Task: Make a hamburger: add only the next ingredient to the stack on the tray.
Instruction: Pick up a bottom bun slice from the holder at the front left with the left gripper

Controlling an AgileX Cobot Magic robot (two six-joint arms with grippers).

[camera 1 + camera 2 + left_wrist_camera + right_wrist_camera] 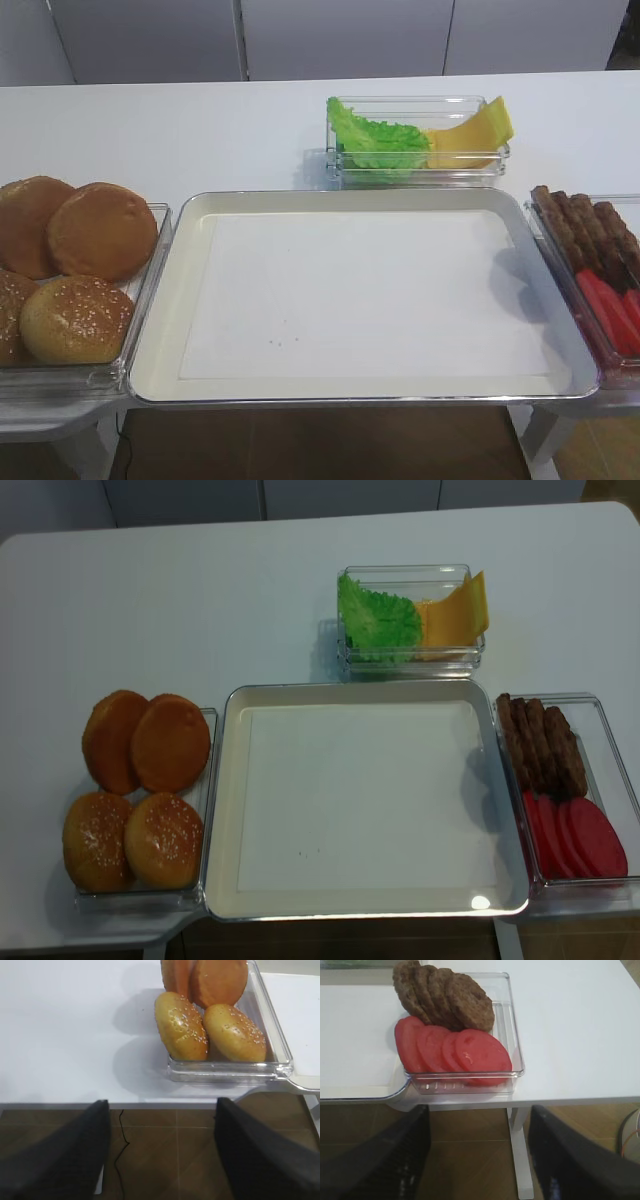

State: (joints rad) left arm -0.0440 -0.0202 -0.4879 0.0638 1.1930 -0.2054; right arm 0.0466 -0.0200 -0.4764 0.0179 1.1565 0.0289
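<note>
The tray [350, 197] [225, 810] lies mid-table, its white paper bare; no stack is in view on it. Two seedless golden-brown bun halves [102, 230] [170, 742] lean in the back of the clear bin [150, 300] left of the tray, behind two sesame buns [75, 318] [180, 1025]. In the left wrist view my left gripper [161, 1105] hangs open and empty over the floor, just off the table's front edge below that bin. My right gripper [479, 1108] is open and empty too, off the front edge below the patty bin. Neither gripper shows in the overhead views.
A clear bin [600, 780] right of the tray holds brown patties [445, 995] and tomato slices [455, 1050]. Behind the tray a bin [415, 170] holds lettuce [375, 140] and cheese [470, 135]. A table leg [520, 1160] stands under the right front edge.
</note>
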